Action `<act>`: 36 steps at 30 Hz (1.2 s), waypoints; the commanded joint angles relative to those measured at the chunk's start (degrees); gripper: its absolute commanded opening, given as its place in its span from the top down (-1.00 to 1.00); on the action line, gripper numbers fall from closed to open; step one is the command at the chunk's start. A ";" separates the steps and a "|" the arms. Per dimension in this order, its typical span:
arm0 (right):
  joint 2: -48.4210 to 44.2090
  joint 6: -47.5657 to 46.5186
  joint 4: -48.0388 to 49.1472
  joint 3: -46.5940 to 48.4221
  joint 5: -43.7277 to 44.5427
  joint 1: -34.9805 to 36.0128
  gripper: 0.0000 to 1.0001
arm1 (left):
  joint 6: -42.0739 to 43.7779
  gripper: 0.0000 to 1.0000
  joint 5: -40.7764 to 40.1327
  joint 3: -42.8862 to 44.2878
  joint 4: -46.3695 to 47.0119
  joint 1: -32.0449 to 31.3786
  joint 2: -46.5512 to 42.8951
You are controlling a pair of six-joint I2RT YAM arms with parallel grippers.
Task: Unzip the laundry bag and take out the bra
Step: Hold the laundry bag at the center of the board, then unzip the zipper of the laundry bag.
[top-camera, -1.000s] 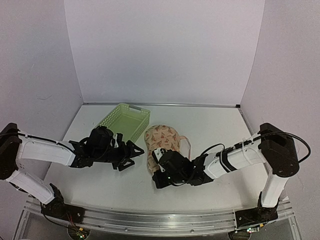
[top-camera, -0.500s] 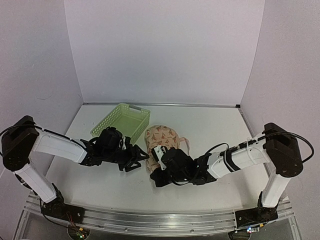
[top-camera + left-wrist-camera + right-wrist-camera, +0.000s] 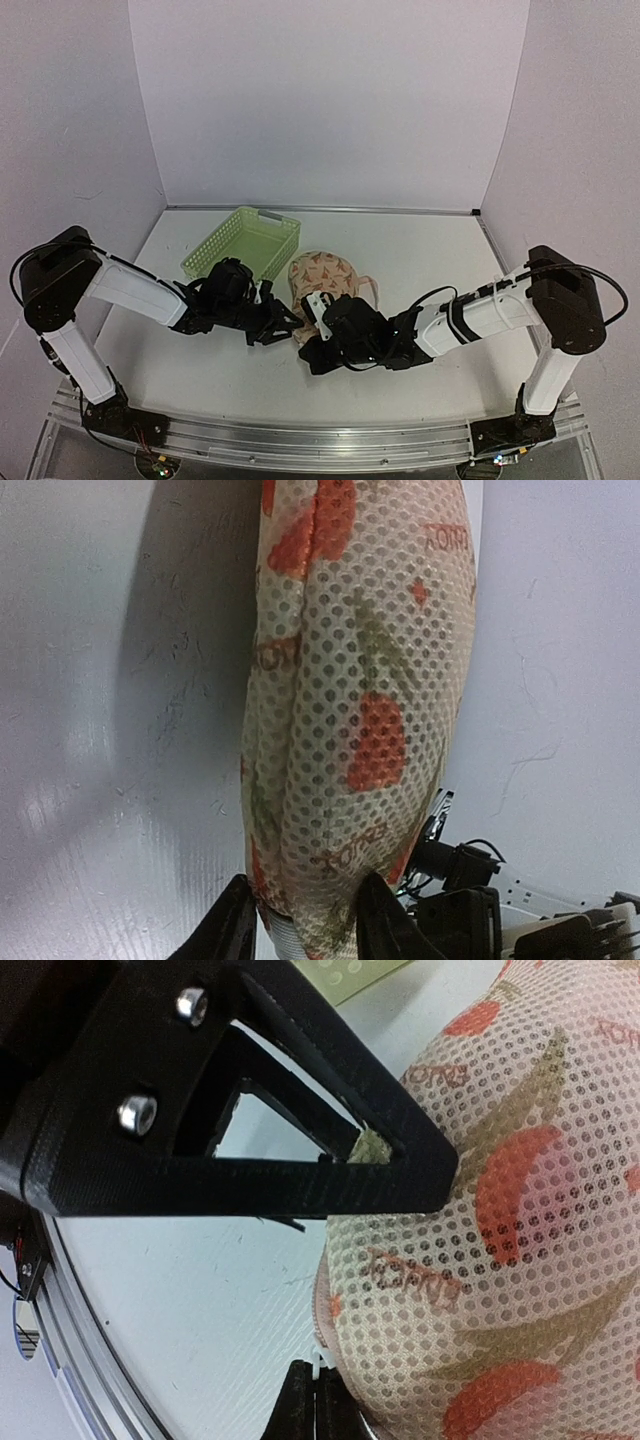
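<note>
Top external view: laundry bag (image 3: 325, 272) lies just beside the lattice basket (image 3: 245, 240); bra unseen, presumably inside. Left gripper (image 3: 305, 930) pinches the bag's end, jaws narrow; right gripper (image 3: 315, 1405) is shut at its edge. Step: unzipping; next, draw the zipper pull along while anchoring the fabric

You're looking at a robotics lab cell: a bare white worktop (image 3: 430, 240) boxed in by plain pale-lilac backdrop panels (image 3: 320, 100), two white-and-black robot arms (image 3: 130, 290) (image 3: 480, 315) bolted to a slotted aluminium rail (image 3: 300, 440), loose wiring (image 3: 150, 461) exposed.
</note>
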 commanded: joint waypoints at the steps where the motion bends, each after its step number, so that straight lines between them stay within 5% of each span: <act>1: -3.15 -0.35 3.91 0.02 -0.33 0.03 1.00 | -0.21 0.48 1.67 2.23 3.98 0.15 -0.75; 6: -3.48 0.24 3.16 -0.79 -0.48 0.07 1.00 | -0.16 0.99 1.44 1.51 4.07 0.15 -1.61; 23: -11.62 3.05 -6.41 -10.48 2.88 0.09 1.00 | 2.46 1.00 3.10 0.26 3.98 2.35 -4.08; 36: -16.60 -4.71 -16.64 -11.34 9.61 -0.51 1.00 | 8.57 1.00 12.28 1.40 2.48 3.03 -3.78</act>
